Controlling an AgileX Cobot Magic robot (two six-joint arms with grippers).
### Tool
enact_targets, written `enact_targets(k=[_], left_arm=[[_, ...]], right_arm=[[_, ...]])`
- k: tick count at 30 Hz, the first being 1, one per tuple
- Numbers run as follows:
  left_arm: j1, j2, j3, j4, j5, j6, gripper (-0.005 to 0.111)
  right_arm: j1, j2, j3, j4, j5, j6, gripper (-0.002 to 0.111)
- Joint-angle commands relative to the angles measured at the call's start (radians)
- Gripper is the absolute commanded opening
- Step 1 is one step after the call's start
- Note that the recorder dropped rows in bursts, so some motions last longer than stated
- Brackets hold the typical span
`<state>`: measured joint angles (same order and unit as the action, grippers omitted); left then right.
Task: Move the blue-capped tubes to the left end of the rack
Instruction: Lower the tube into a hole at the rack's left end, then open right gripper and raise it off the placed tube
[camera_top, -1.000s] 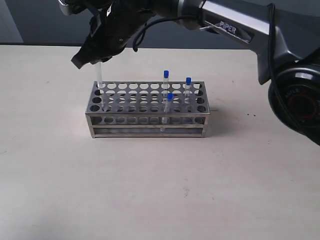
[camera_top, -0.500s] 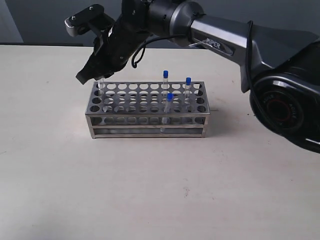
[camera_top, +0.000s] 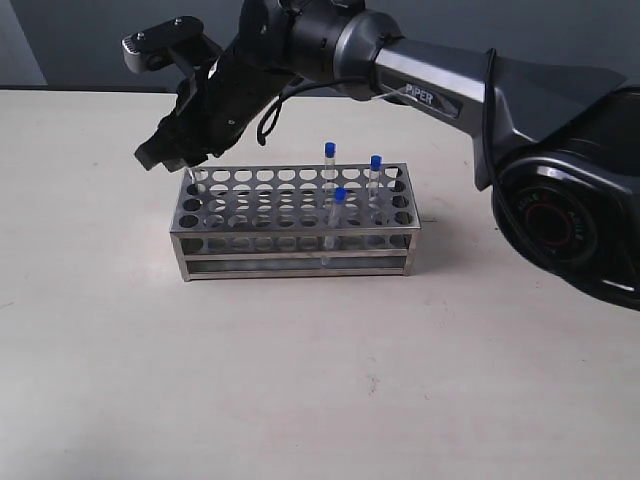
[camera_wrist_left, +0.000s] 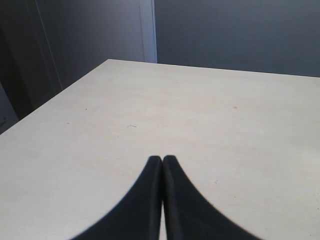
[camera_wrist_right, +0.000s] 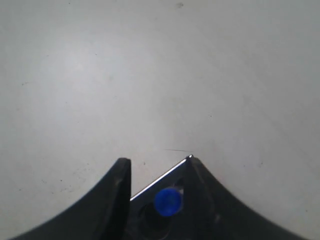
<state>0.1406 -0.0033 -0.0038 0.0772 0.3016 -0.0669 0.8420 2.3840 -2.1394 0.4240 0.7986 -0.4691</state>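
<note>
Right gripper (camera_top: 172, 152) is hovering over the far-left corner of the rack (camera_top: 300, 238), jaws parted around a blue-capped tube (camera_wrist_right: 167, 200) sitting upright in that corner hole. It's slim, clear and bright-capped. The cap is crowding one finger (camera_wrist_right: 202, 182), so a skewed retreat could snag and tip it. Three more tubes (camera_top: 339, 194) are waiting toward the right end. Left gripper (camera_wrist_left: 162, 161) is idling, pinched closed and empty.

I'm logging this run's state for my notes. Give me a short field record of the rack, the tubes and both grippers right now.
rack: steel, on the table
right gripper: open, above the rack's left end
left gripper: shut, over bare table
blue-capped tube: in a left-end hole, between the right gripper's fingers
other blue-capped tubes: three, upright, toward the right end
</note>
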Motion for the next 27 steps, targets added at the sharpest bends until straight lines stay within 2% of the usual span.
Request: enact_targets(k=[1,12,27], left_arm=[[-0.005,0.003,0.004,-0.005,-0.011,-0.002,0.0],[-0.005,0.003,0.004,-0.005,-0.011,-0.002,0.0],[-0.005,0.003,0.004,-0.005,-0.011,-0.002,0.0]], right_arm=[[-0.002,-0.001,-0.001,0.004,0.008,0.002,0.035],[-0.004,-0.042,-0.001,-0.032,0.067,0.004,0.035],[-0.004,-0.158,-0.001,-0.154,0.124,0.101,0.035]])
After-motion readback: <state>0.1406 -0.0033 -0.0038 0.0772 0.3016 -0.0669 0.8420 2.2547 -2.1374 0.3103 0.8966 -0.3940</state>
